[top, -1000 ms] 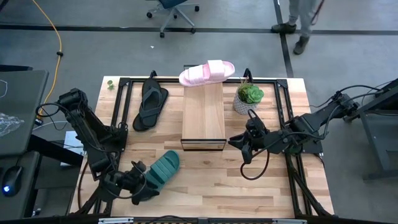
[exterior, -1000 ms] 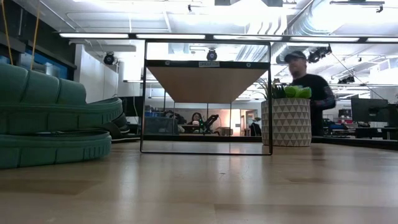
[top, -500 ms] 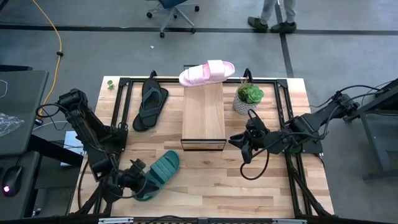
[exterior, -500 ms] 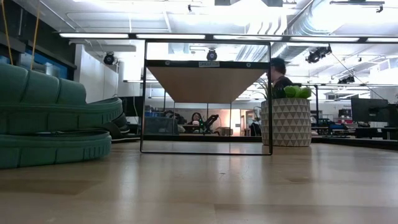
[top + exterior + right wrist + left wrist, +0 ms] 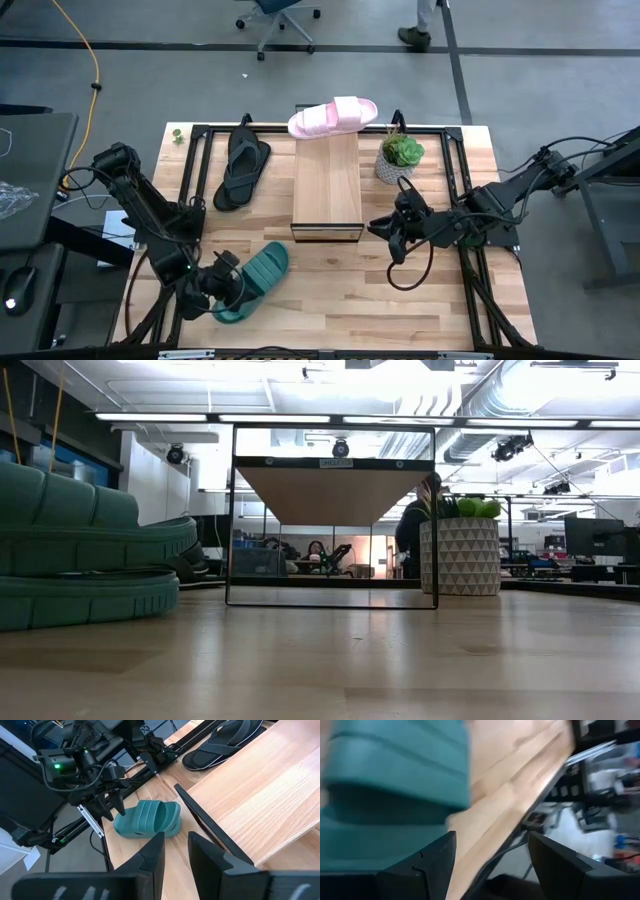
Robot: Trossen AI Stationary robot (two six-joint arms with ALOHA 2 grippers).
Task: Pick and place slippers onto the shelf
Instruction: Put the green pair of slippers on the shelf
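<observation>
**Left gripper open at the green slipper; pink slipper on the shelf**

Left gripper [image 5: 222,288]: near the table's front left corner, at about 7 o'clock from the shelf. Fingers [image 5: 425,865] spread wide, set at the heel end of the green slipper [image 5: 255,277], not closed on it.

Green slipper: lies flat on the table [image 5: 440,300], ribbed strap up, its toe pointing toward 1 o'clock (in the low view it fills the left edge).

Right gripper [image 5: 392,238]: hovers just off the shelf's front right corner, at about 4 o'clock from the shelf's middle. Fingers [image 5: 152,852] stand a narrow gap apart, holding nothing.

Shelf [image 5: 327,190]: long wooden plank on a thin black frame, running 12 to 6 o'clock down the middle of the table.

Pink slipper [image 5: 332,116]: rests crosswise on the shelf's far end, overhanging both sides.

Black flip-flop [image 5: 240,167]: flat on the table at 9 o'clock from the shelf, well apart from both grippers.

Potted plant [image 5: 398,157]: stands at 3 o'clock from the shelf's far half, just beside it.
</observation>
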